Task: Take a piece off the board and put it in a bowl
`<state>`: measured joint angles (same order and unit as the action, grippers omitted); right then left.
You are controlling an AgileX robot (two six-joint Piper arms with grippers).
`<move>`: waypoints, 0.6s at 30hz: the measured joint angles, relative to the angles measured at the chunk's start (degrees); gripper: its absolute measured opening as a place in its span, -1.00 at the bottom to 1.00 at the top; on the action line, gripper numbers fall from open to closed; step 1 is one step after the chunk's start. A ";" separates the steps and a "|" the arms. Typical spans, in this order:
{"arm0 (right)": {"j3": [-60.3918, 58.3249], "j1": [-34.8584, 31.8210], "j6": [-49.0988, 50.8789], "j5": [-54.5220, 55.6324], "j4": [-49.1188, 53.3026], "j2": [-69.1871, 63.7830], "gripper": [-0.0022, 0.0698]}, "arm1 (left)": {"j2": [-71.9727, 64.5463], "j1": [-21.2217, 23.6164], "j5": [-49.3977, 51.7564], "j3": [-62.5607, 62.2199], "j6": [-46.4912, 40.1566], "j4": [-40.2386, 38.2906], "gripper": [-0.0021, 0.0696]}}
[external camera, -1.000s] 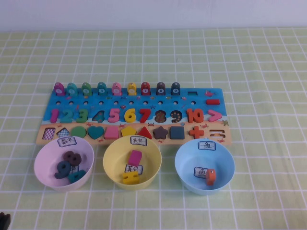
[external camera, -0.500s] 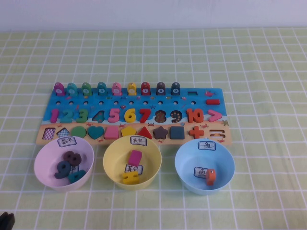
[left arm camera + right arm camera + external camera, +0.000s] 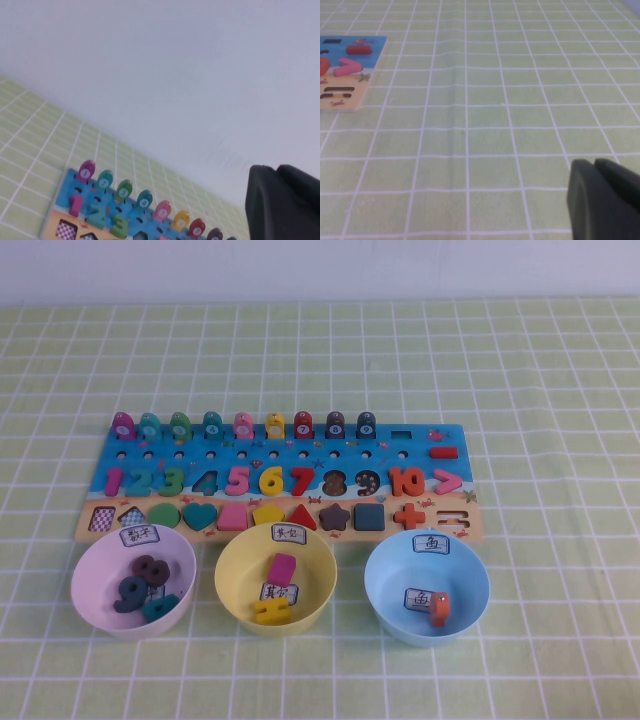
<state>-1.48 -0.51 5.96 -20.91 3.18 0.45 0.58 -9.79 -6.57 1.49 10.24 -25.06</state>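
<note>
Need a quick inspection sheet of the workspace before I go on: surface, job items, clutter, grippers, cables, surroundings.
Surface: green checked cloth, flat, one faint crease in the right wrist view.
Job's things: pink peg upright in the back row of the board; light blue bowl in front of the board's right end, holding an orange piece.
Clutter: lilac bowl with dark numerals; yellow bowl with a pink block and a yellow piece.
Grippers: left gripper raised off the table, shut, empty; right gripper over bare cloth right of the board, shut, empty.
Cables: nothing seen.
Surroundings: plain pale wall.
</note>
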 joint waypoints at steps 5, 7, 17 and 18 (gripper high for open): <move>0.00 0.00 0.00 0.00 0.00 0.00 -0.99 | 0.00 0.00 -2.20 0.00 0.00 -0.50 -0.95; 0.00 0.00 0.00 0.00 0.00 0.00 -0.99 | 0.00 0.00 -3.12 0.00 0.00 -0.61 -0.95; 0.00 0.00 0.00 0.00 0.00 0.00 -0.99 | 0.00 0.00 -6.37 0.00 0.00 -0.85 -0.96; 0.00 0.00 0.00 0.00 0.00 0.00 -0.99 | -0.15 0.00 -5.53 -0.47 -0.41 -0.85 -0.96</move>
<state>-1.48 -0.51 5.96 -20.91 3.18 0.45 0.44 -9.79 -12.11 1.01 9.84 -25.91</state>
